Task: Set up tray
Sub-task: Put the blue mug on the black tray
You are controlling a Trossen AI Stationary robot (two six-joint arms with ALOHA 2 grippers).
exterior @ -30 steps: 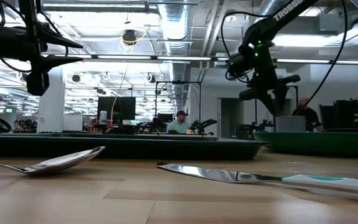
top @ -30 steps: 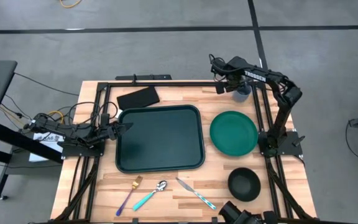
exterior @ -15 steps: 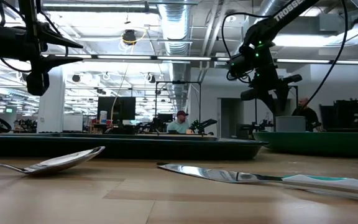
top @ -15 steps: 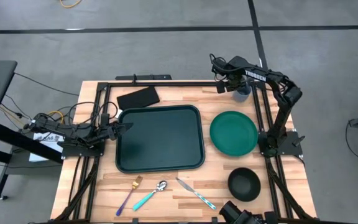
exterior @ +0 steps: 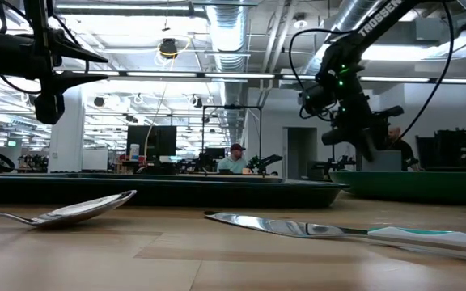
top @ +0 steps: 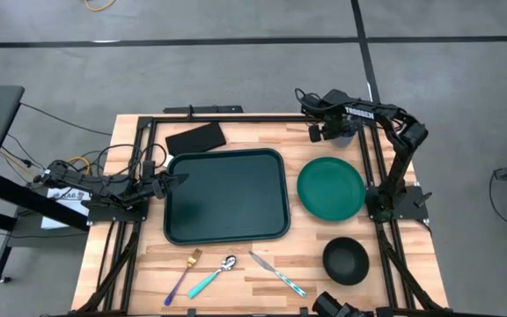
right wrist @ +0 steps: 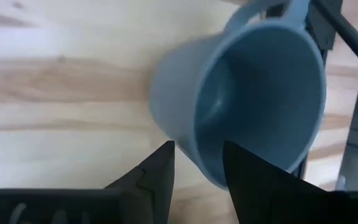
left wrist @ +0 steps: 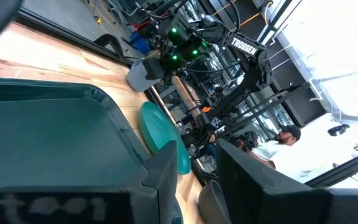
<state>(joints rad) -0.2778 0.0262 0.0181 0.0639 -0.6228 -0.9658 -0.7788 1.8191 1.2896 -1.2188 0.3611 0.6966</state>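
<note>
A grey-blue mug [right wrist: 247, 93] stands near the table's far right corner [top: 349, 134]. My right gripper [right wrist: 197, 155] hangs over it [top: 326, 131], open, with one finger inside the mug's mouth and the other outside its wall. The large dark green tray [top: 227, 195] lies flat in the middle of the table. My left gripper [top: 179, 179] waits open and level at the tray's left rim, above the table [exterior: 103, 67]. My right gripper comes down at a slant onto the mug's rim [right wrist: 194, 146], opposite the handle [right wrist: 260, 9]. One finger [right wrist: 253, 177] is inside and one [right wrist: 157, 171] outside. Whether the fingers touch the wall, I cannot tell.
A round green plate [top: 331, 187] lies right of the tray, a black bowl [top: 346, 261] near the right front corner, and a flat black rectangle [top: 195, 138] beyond the tray's far left corner. Fork [top: 183, 273], spoon [top: 214, 275] and knife [top: 277, 273] lie along the near edge.
My right gripper has come down and a little toward the near edge, over the mug. The mug, the tray and my left arm have kept still.
</note>
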